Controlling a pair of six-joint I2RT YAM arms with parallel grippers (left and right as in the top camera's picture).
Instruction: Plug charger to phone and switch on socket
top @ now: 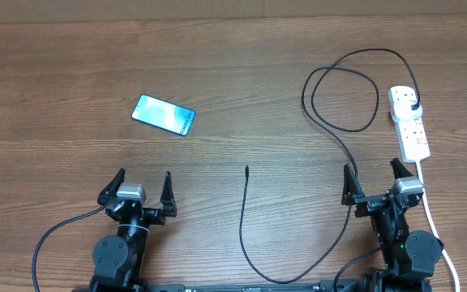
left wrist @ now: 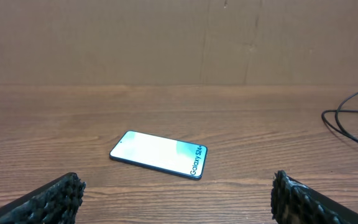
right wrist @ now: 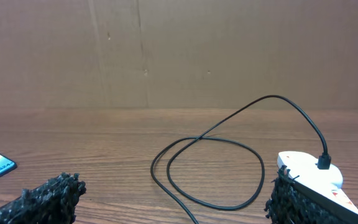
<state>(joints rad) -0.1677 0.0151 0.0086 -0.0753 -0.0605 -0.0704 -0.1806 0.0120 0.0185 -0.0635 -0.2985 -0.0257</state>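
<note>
Phone (top: 163, 114), charger (top: 242, 215) well apart (screen lit)

phone (top: 163, 115) left, socket (top: 409, 122) right, charger (top: 242, 212) between

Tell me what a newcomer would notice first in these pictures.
The phone, its screen glowing blue-teal, lies alone on the left half of the table. On the right, the black charger loops away from the white socket it is plugged into, its free tip ending mid-table. The left gripper and right gripper stand open and empty at the near edge.
</note>
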